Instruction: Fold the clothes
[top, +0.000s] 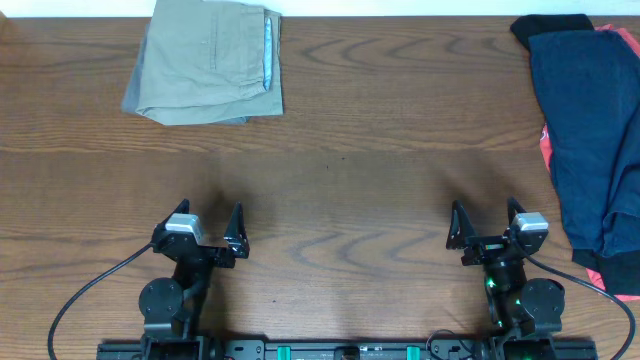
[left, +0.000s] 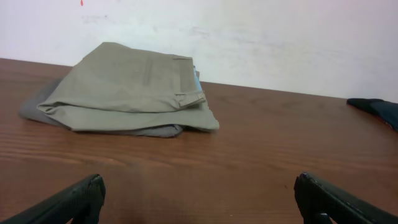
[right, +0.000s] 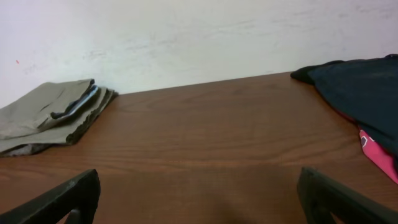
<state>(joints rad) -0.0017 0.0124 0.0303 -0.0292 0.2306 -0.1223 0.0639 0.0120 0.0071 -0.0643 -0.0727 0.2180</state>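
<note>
Left gripper: the left gripper (top: 212, 215) is raised at the near edge of the table (top: 380, 150), jaws spread wide, nothing between them
Right gripper: the right gripper (top: 484, 212) mirrors it on the other side, jaws likewise apart and empty
Folded stack: khaki shorts (top: 205, 60) lie folded at the far left of the table, well apart from both grippers; a grey piece (left: 37, 107) shows beneath them and a light blue waistband (top: 268, 50) along their right edge
Unfolded pile: a navy garment (top: 590, 130), a black piece (top: 548, 25) and a red piece (top: 546, 142) lie heaped at the far right, running past the frame edge
Progress, as judged: one stack done, the right-hand pile not yet begun
Risk, double pick: the pile is layered; one pinch by the right gripper could lift two pieces together, or drag the red piece out under the navy
Risk, bad hold: dark cloth offers few readable hems; a grip on mid-fabric instead of a corner would leave the garment bunched when spread
Risk, table edge: how much table lies beyond the pile cannot be told; a careless tug could send cloth over the side
Risk, finished work: the middle of the table is the likely folding area; a wide sweep by the left arm, or trailing cloth, could brush the khaki shorts and undo them
</note>
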